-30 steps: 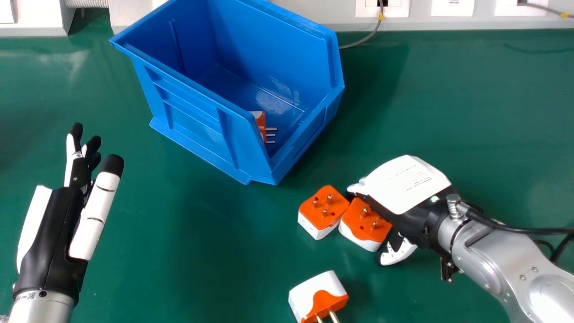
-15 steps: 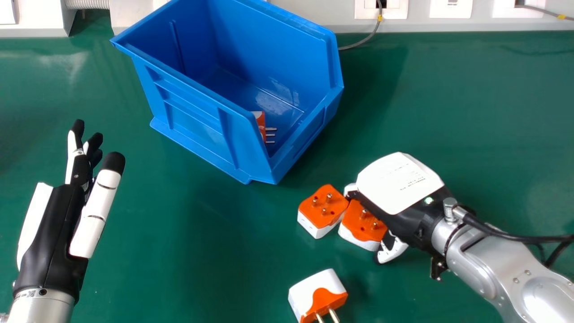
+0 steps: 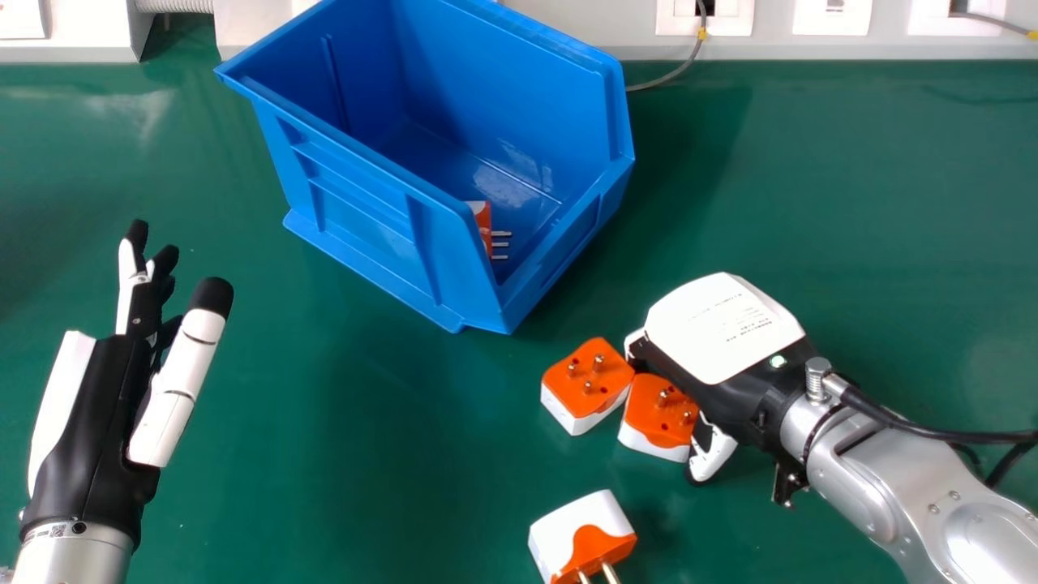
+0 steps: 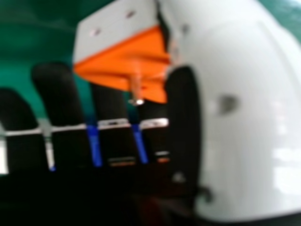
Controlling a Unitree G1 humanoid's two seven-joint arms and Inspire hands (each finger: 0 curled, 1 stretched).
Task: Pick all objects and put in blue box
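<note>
1. Nearest the robot on the desk (image 3: 365, 487): resting near plug (image 3: 564, 527) on its side, prongs aimed back toward the robot, apart from the other two. Still to be picked.

2. At left in the head view: holding left hand (image 3: 97, 414) idle, relaxed and empty.

3. Farther in, at right: bringing right hand (image 3: 718, 328) over right plug (image 3: 645, 410). Turned slightly on the desk in the last half second and nudged toward the robot, with thumb (image 4: 183, 108) now close against its side.

4. Drawn in around right plug: fingers (image 4: 56, 89) on one side, thumb on the other, apparently pinching; cannot tell how firmly. Likely to mean a grasp taking hold, with lift and carry to come; could slip if pinched only at an edge.

5. Set orange face up, prongs upward, white base down. Judged roughly upright along the prong-to-base axis; too blocky to tell a clear long axis.

6. Just beyond, to the left: prongs up too, in left plug (image 3: 568, 389). Could be bumped during the lift.

7. Farthest: inside box (image 3: 357, 211), close to the near wall, with prongs pointing right, on boxed plug (image 3: 484, 223). One in, three to go.
</note>
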